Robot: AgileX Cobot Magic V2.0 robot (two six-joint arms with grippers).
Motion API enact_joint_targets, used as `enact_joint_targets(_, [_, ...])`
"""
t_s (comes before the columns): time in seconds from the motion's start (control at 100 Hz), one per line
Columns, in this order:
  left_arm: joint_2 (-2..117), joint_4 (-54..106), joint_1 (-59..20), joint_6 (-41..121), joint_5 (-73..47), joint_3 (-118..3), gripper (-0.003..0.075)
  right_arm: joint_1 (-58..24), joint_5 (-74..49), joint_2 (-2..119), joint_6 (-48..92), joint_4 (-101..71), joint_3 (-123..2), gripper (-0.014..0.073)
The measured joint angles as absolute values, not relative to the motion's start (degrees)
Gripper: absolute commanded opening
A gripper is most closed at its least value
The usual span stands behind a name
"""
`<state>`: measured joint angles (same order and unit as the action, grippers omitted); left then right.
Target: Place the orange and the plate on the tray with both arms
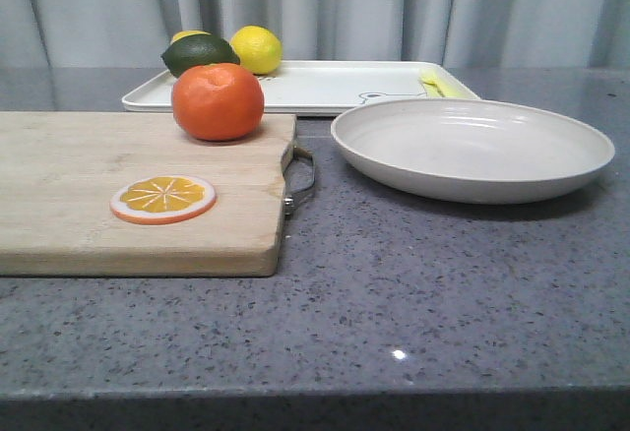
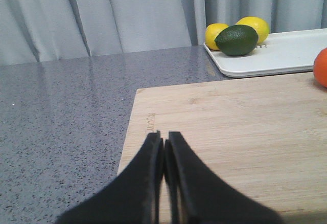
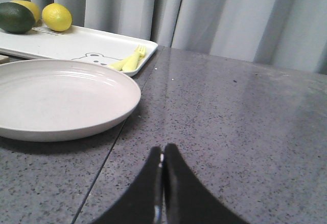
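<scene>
My left claw is hovering over the near part of the wooden board with its fingers pressed together and holding nothing, while my right claw is hanging above bare grey worktop beside the plate, likewise closed and empty. The orange is sitting on the board's far edge, behind an orange slice, and the plate is resting on the worktop just right of the board. The tray is lying behind both, carrying a lime, lemons and a yellow fork.
</scene>
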<state>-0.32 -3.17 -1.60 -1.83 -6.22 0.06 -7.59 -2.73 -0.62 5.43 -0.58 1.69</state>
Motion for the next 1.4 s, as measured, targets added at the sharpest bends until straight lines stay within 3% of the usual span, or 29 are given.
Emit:
enact_joint_targets(0.93, [-0.32,-3.17,-1.6,-1.83,-6.1,0.06,-0.002,-7.59,-2.1,-0.62,5.43,-0.58,1.69,-0.0102])
enact_joint_targets(1.18, [-0.32,5.29,-1.6,-2.04,-1.12,-0.64,-0.002,-7.59,-1.65,-0.62,5.43,-0.58,1.55,-0.0102])
enact_joint_targets(1.4, [-0.32,6.79,-1.6,-2.25,-11.29,-10.79,-0.002,-7.59,-9.56,-0.62,5.43,-2.09,-7.14,-0.0102])
